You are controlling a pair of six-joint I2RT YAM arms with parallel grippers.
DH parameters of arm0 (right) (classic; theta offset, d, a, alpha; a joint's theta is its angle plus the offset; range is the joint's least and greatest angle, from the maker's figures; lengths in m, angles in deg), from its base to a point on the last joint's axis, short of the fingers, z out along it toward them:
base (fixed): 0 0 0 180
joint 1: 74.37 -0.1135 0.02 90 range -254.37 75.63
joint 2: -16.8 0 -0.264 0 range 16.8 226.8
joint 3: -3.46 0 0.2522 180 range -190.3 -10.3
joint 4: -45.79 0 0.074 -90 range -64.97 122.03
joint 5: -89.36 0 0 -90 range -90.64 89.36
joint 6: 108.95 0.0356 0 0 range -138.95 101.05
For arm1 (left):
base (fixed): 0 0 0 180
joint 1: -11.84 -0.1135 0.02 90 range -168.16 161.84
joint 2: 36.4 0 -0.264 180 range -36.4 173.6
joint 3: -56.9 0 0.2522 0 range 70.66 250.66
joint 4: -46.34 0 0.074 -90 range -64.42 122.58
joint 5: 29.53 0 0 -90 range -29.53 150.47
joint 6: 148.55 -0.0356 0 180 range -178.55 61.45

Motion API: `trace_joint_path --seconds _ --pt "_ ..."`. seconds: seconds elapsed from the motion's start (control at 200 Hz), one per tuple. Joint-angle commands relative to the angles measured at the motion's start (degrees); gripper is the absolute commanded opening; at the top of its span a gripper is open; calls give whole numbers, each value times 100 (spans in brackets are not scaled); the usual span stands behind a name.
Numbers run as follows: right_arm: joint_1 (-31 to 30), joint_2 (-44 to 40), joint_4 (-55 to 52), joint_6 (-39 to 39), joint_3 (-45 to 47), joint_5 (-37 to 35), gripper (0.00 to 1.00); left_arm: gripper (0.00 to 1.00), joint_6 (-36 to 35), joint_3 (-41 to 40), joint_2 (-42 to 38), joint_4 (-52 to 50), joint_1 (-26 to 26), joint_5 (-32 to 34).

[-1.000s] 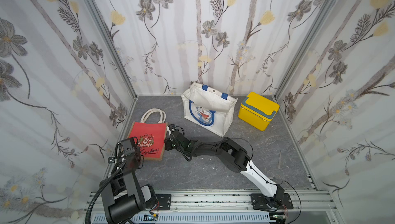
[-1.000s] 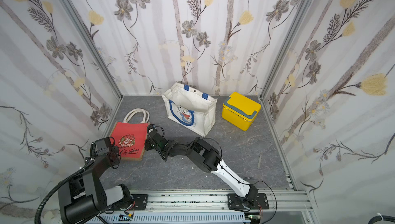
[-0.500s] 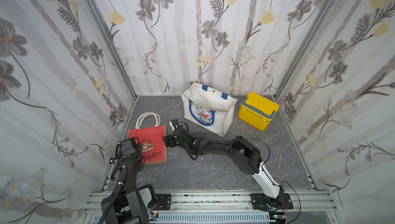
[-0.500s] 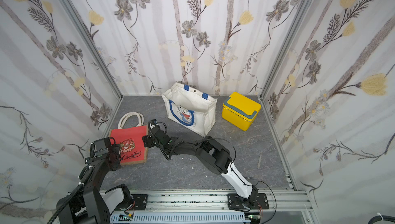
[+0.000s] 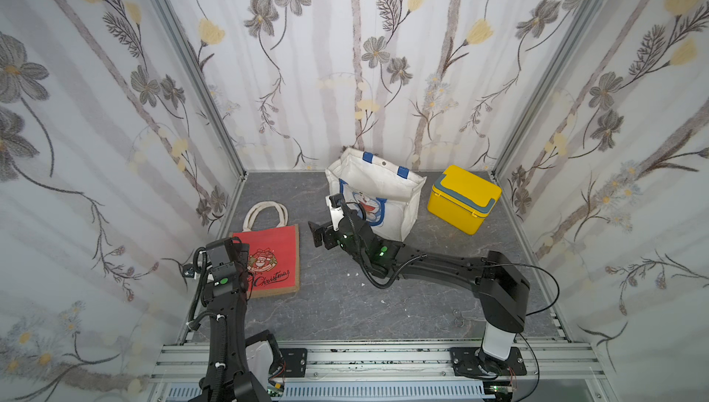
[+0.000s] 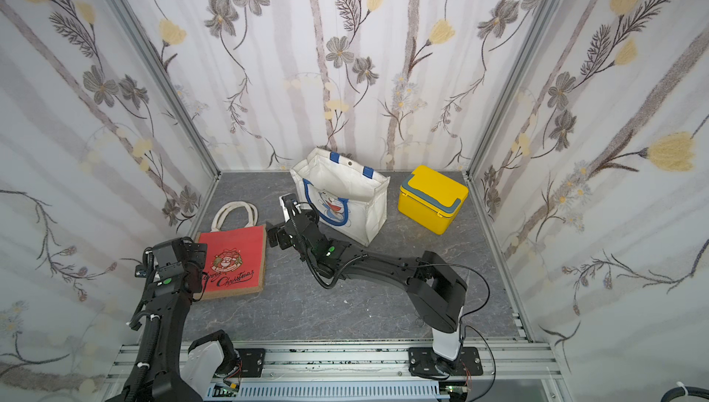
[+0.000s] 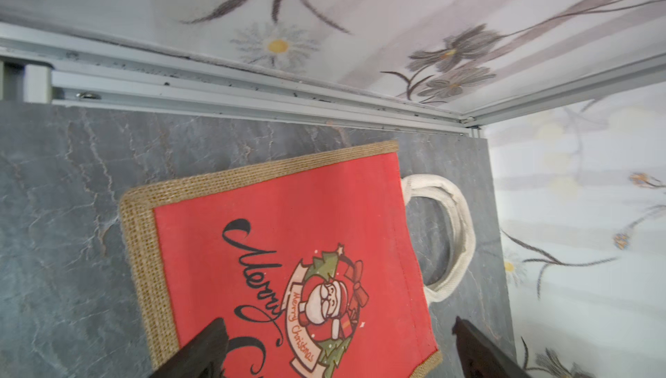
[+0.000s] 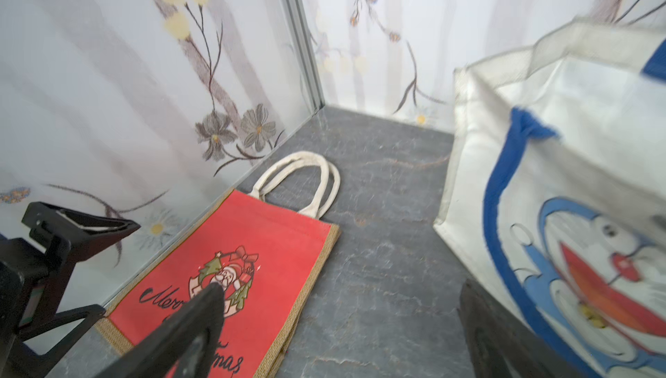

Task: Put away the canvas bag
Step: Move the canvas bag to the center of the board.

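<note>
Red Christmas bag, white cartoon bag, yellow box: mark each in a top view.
Red Christmas bag (image 5: 268, 262): in a top view, printed red front.
White cartoon bag (image 5: 391, 216): in a top view, front panel.
Yellow box (image 5: 466, 186): in a top view, lid.

Four eyes on my cell: two high, two on my wrists.
Both top views looked down from above my base rail (image 5: 383, 358) toward the back wall (image 5: 345, 74), sharing the whole floor (image 5: 337, 304). My left wrist camera hung close over the red bag (image 7: 288, 214); my right wrist camera looked low across the floor, sharing that bag, with the white tote (image 8: 472, 185) close up.
</note>
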Motion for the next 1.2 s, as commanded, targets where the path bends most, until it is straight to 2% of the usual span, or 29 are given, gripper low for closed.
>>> trace_joint_path --seconds 0.0,0.085,0.19,0.24,0.355,0.485,0.585,0.635,0.719,0.789,0.884,0.934,1.024,1.114,1.194 --pt "141 -185 -627 -805 -294 -546 100 100 -1025 -246 -404 1438 1 -737" --pt "372 -233 -1264 -1132 -661 -396 100 100 -993 -472 -642 2223 9 -1256" --pt "690 -401 -1563 -1525 -755 39 100 100 -1139 -425 -805 2632 182 -1361" --pt "911 -497 -1699 -1628 -750 381 100 100 -1372 -447 -850 3049 280 -1784" --pt "1438 -539 -2199 -1604 -915 1147 100 100 -1616 -564 -711 4086 812 -2491" --pt "2022 -352 -2725 -1631 -1206 1493 100 100 -2346 -508 -271 4488 1533 -2512" --pt "2112 -222 -2873 -2303 -1324 2008 100 100 -2430 -1004 -117 5994 1902 -2803" --pt "2119 -93 -3037 -2585 -1475 2297 100 100 -2703 -1130 -95 6343 2183 -2656" --pt "2106 358 -3728 -2921 -2127 2481 96 100 -3382 -1192 -83 6395 2688 -2279" --pt "2113 862 -4356 -2979 -2872 2299 93 100 -3573 -1299 30 6666 2839 -2227" --pt "2104 1397 -4696 -3079 -3555 2078 83 100 -3573 -1538 284 7281 2895 -2321" --pt "2094 1615 -4745 -3108 -3818 1994 72 100 -3618 -1586 425 7380 2978 -2165" --pt "2069 1904 -4739 -3151 -4136 1715 46 100 -3866 -1642 641 7414 3197 -1934" --pt "2033 1998 -4597 -3195 -4211 1491 35 100 -3982 -1701 762 7447 3311 -1854" --pt "2033 2013 -4473 -3375 -4211 1516 20 100 -3986 -1770 837 7447 3331 -1735"
